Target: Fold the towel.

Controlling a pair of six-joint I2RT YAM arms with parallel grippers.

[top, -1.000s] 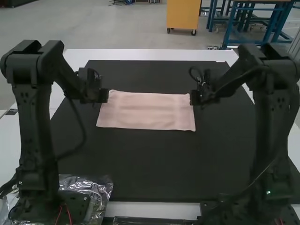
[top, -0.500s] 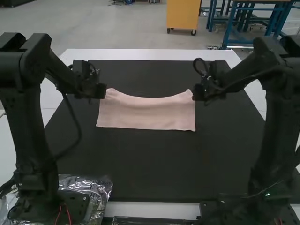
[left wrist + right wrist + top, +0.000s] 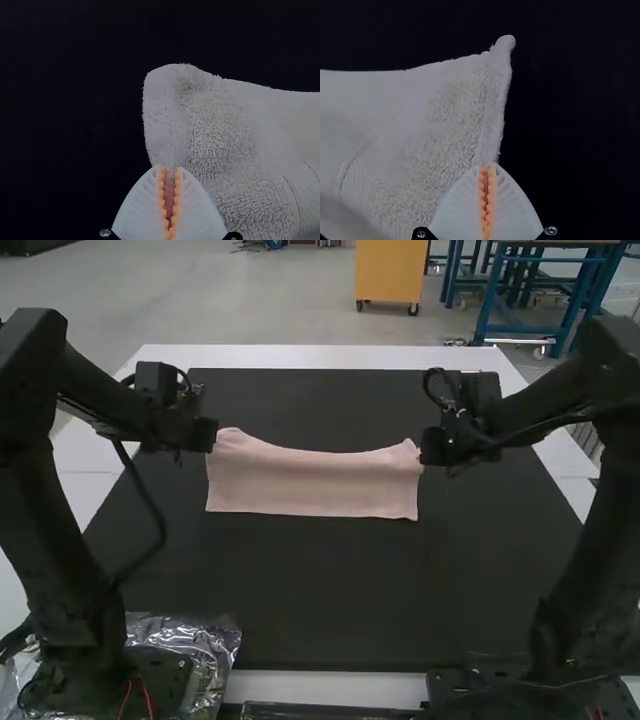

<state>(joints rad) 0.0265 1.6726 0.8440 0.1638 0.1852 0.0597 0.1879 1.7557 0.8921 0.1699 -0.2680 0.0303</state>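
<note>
In the high view the left gripper (image 3: 212, 436) is at the pink towel's far left corner and the right gripper (image 3: 424, 447) at its far right corner. The towel (image 3: 312, 485) lies as a wide strip, its far edge sagging between the two corners. In the left wrist view the left gripper (image 3: 170, 169) is shut on the towel (image 3: 220, 135) near its side edge. The right wrist view has the right gripper (image 3: 487, 167) shut on the opposite side edge of the towel (image 3: 440, 120), with a small corner tip standing out beyond the fingers.
A black mat (image 3: 310, 590) lies under the towel on a white table (image 3: 320, 357). Crinkled clear plastic packaging (image 3: 210, 640) is beside the left arm's base. A dark strip (image 3: 320, 710) runs along the near table edge.
Both grippers have moved outward from each other, the left one leftward and the right one rightward. The far edge of the towel has gone from nearly straight to sagging, its corners drawn outward.
</note>
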